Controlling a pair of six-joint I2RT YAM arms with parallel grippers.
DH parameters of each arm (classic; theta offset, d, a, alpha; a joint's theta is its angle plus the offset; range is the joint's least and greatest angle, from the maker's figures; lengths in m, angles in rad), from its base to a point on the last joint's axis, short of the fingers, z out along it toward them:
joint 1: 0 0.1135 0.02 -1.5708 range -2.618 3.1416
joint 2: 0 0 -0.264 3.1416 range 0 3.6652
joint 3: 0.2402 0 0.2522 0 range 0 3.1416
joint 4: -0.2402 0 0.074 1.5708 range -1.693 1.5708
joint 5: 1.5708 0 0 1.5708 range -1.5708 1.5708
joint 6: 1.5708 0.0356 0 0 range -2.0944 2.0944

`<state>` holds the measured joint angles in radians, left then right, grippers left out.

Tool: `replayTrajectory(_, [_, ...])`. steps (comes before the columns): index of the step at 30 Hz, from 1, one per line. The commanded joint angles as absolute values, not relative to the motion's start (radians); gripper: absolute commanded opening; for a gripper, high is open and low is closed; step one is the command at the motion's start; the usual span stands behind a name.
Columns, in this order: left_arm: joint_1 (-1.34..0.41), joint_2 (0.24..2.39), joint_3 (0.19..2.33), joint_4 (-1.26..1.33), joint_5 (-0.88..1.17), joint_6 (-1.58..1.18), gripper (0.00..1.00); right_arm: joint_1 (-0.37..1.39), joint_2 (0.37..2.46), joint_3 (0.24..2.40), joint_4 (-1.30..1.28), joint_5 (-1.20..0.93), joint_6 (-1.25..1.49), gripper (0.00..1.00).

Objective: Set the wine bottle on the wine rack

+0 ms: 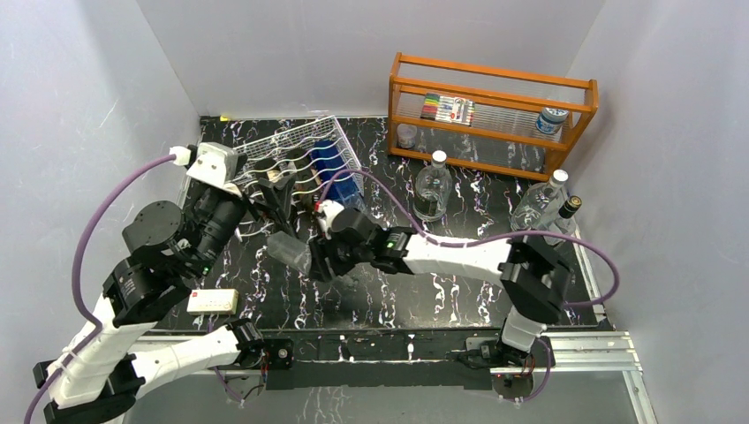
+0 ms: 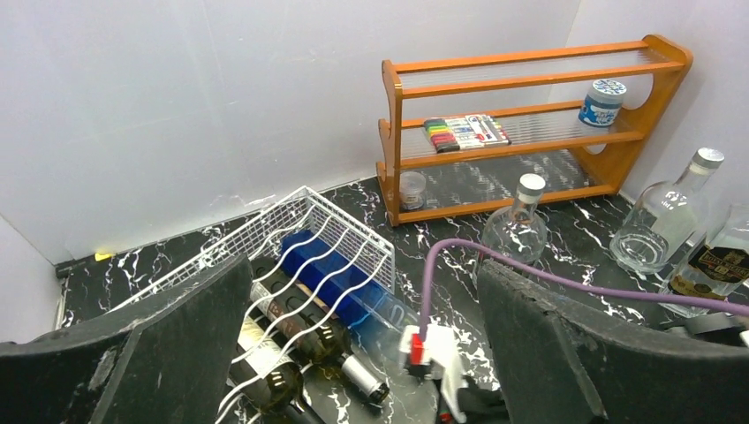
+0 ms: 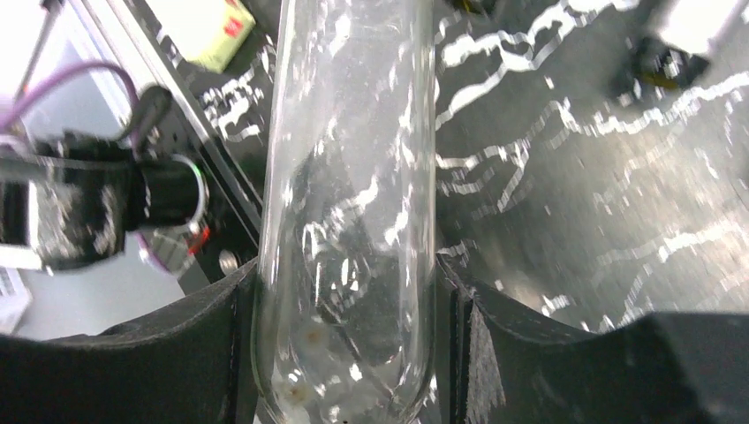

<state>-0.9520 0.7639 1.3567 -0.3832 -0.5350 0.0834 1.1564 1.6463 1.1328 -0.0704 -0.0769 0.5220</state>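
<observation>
Black marbled table [image 1: 459, 300]: carries all items.

Orange wooden shelf [image 1: 490, 115]: stands at the far right against the back wall. It is not part of the job.

Wine rack [image 1: 300, 150]: white wire, at the far left of the table. The left wrist view shows dark bottles [image 2: 291, 344] and a blue item [image 2: 327, 278] lying beneath its wavy rows. I cannot tell which cradles are free.

Wine bottle [image 3: 353, 177]: clear glass, off the table, lying roughly level in front of the rack and near it, not yet on it.

Right gripper [image 1: 309, 256]: pinches the bottle across its round body, one finger on each side, jaws part-way apart.

Left gripper [image 1: 281, 205]: jaws spread wide and holding nothing, just in front of the rack's near end.

Three more bottles [image 1: 433, 190] stand to the right.

Step in hand, as judged: carrying the bottle to the rack.

Recommended handling:
- Line the bottle's long axis up with one cradle before lowering.
- Choose a cradle seen to be free.
- Keep clear of the left gripper, which crowds the approach.
- Lower until the glass rests in the wire dip, then release.

Risk: smooth glass may slip or roll if the grip eases early.
</observation>
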Motion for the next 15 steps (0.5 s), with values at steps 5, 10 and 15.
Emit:
replayTrajectory(5, [-0.951,0.741,1.365,-0.444,-0.536,0.027,0.98,1.197,1.806,1.349,0.139,0.02,0.623,0.0])
replayTrajectory(10, [-0.952,0.751,1.375,-0.458,-0.532,0.026,0.98,1.203,1.842,1.369,0.164,0.074,0.661,0.0])
replayTrajectory(15, [-0.951,0.769,1.381,-0.456,-0.526,0.035,0.98,1.211,1.904,1.402,0.208,0.132,0.69,0.0])
